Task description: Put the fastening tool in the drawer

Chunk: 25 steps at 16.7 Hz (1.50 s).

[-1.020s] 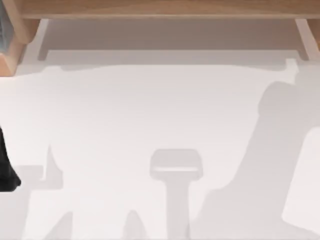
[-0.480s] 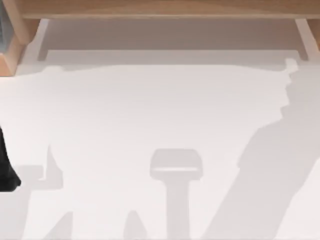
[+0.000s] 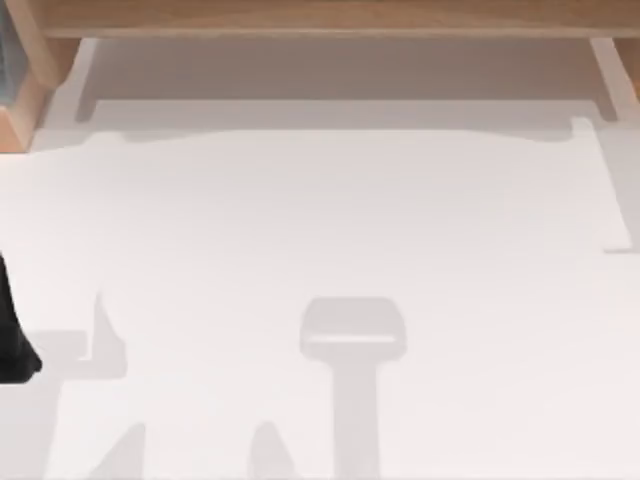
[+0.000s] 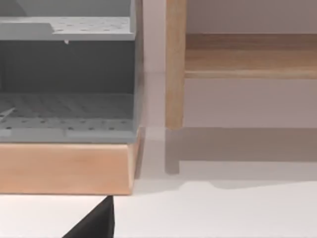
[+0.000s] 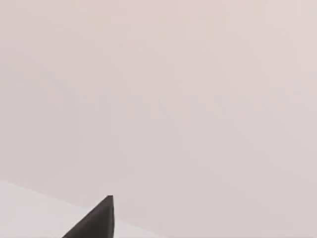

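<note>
Left gripper near drawer.

the white table takes up most of the top view, bare but for soft grey shadows lying across it. along its far edge runs a light wooden frame, with a pale upright standing on the tabletop. to the left sits a grey perforated shelf unit (two tiers, dotted with small holes) on a wooden base.
</note>
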Tool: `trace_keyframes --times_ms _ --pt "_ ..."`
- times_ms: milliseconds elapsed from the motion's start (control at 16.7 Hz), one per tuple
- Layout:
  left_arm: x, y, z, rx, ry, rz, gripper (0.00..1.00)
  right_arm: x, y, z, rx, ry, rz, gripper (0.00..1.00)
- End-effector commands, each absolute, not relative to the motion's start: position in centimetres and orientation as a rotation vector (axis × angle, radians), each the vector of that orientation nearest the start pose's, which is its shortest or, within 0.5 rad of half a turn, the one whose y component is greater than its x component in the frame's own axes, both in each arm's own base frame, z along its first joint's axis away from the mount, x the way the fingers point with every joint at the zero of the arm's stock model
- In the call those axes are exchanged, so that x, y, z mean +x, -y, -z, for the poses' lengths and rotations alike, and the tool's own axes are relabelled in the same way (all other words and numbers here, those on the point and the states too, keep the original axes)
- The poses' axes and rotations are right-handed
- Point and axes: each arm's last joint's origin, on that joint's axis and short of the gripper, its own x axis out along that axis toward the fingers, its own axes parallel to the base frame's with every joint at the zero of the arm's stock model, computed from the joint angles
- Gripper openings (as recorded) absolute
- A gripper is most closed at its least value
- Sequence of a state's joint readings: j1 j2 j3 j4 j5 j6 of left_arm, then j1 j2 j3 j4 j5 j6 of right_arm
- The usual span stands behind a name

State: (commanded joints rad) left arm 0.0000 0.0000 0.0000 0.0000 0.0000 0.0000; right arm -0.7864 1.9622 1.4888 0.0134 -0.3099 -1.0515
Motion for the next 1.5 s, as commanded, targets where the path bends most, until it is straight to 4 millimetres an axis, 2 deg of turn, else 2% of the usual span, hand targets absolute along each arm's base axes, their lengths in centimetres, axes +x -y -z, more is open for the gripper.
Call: trace_keyframes --times_ms 180,300,540,720,900,1080,1200,1500 --pt "10.6 0.1 -16.0 0.000 0.000 0.000 1.00 29.7 32.3 -20.7 -0.971 -0.505 0.240 1.00" --pt "10.6 0.1 -16.0 0.000 0.000 0.000 1.00 27.6 31.7 -18.0 -1.084 -0.456 0.248 1.00" --pt "10.6 0.1 -16.0 0.000 0.000 0.000 1.00 24.4 28.3 -13.2 -1.287 -0.348 0.216 1.00" --pt "10.6 0.1 -16.0 0.000 0.000 0.000 1.00 23.2 24.6 -10.8 -1.412 -0.244 0.156 1.00" --pt "10.6 0.1 -16.0 0.000 0.000 0.000 1.00 22.7 21.1 -9.5 -1.504 -0.128 0.083 1.00" --pt "10.6 0.1 -16.0 0.000 0.000 0.000 1.00 22.5 18.6 -9.0 -1.557 -0.036 0.025 1.00" --pt "10.6 0.1 -16.0 0.000 0.000 0.000 1.00 22.5 17.9 -8.9 -1.571 -0.008 0.008 1.00" --pt "10.6 0.1 -16.0 0.000 0.000 0.000 1.00 22.5 18.0 -9.0 -1.572 -0.010 0.014 1.00"
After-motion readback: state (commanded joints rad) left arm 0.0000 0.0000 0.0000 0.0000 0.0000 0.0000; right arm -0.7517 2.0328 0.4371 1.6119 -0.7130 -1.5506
